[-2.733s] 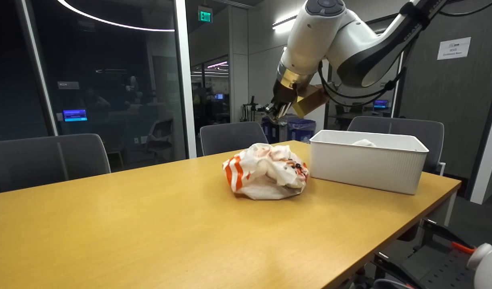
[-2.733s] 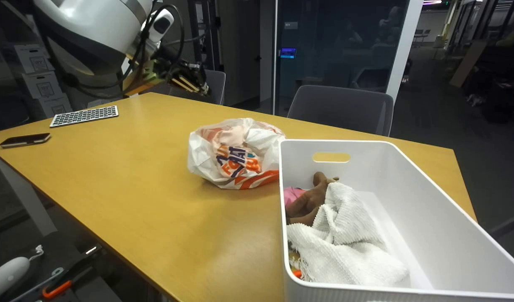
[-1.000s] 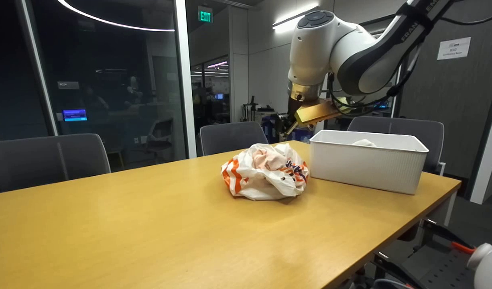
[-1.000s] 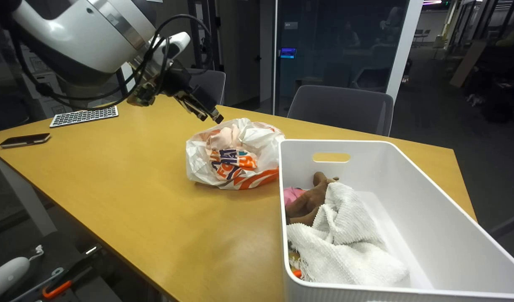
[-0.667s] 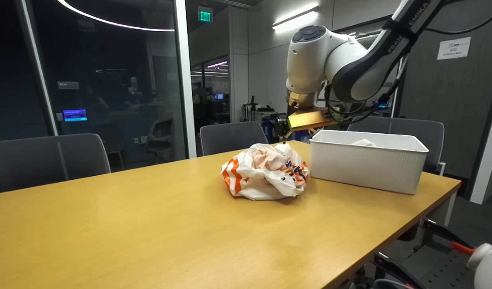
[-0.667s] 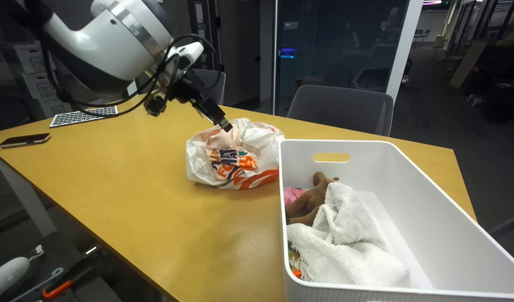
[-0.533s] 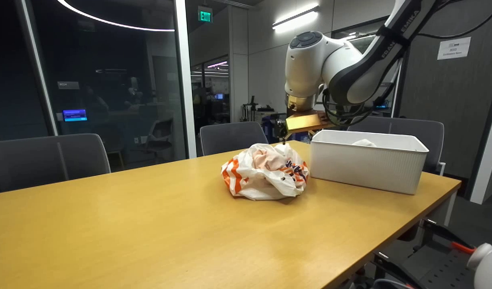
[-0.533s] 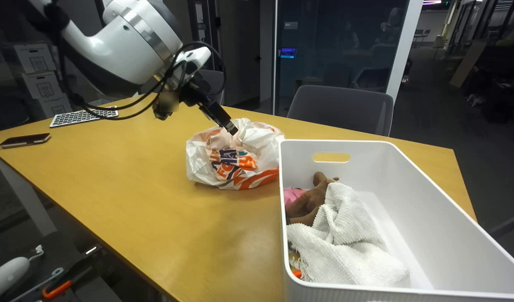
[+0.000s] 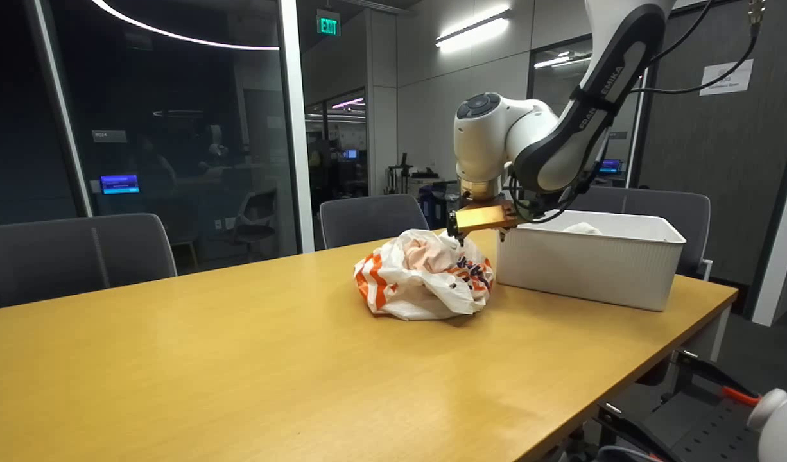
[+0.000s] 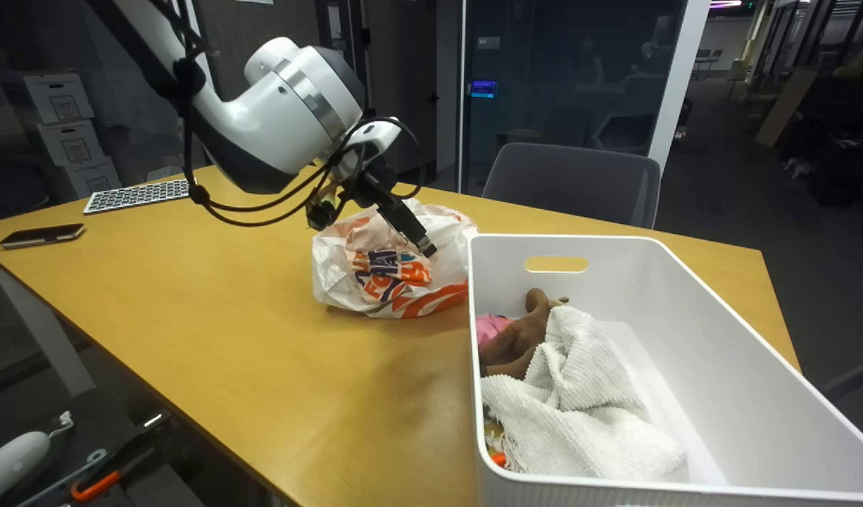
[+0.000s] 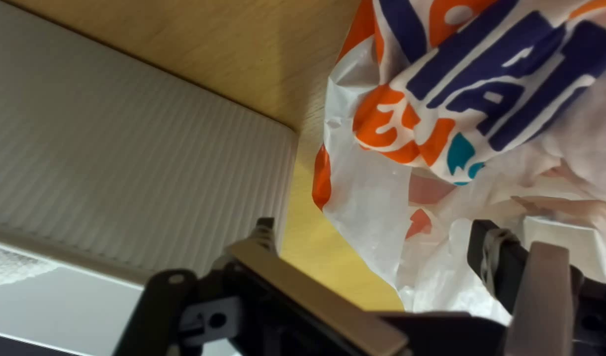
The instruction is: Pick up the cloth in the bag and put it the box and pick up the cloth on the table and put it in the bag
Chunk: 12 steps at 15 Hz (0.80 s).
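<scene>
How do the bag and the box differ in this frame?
The bag is crumpled, while the box keeps straight, stiff sides. The bag is orange-striped; the box is unprinted on the sides in view, with fine ribbing. The box is also clearly longer than the bag. Both are largely white and rest on the table.

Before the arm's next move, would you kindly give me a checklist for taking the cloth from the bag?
1. Fingers open: ok.
2. Cloth visible in the bag: ok.
3. Fingers over the cloth: not ok, the wrist view shows them straddling the bag's edge.
4. Fingers clear of the bag: cannot tell.
5. Bag apart from the box: ok, table shows between.
6. Room in the box: ok, the towel covers only part of its floor.
</scene>
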Available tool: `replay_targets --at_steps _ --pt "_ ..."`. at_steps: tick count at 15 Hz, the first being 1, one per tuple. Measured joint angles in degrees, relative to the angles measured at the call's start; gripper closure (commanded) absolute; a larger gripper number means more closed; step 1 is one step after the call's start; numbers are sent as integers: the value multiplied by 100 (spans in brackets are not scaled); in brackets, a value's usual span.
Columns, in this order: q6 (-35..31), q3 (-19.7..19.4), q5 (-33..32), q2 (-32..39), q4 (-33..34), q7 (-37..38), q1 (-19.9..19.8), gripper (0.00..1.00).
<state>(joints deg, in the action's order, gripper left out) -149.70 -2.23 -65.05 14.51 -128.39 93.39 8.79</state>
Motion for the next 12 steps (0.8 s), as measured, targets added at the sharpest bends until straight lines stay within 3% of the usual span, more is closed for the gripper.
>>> replay_targets --at_steps 8,9,10,12 --pt "-218 -104 -31 841 658 0 -46 0" --pt "-247 -114 -31 928 721 0 -49 5" --pt "-262 -131 -31 1008 767 0 -55 26" --pt "-301 -168 -31 1148 823 0 -80 31"
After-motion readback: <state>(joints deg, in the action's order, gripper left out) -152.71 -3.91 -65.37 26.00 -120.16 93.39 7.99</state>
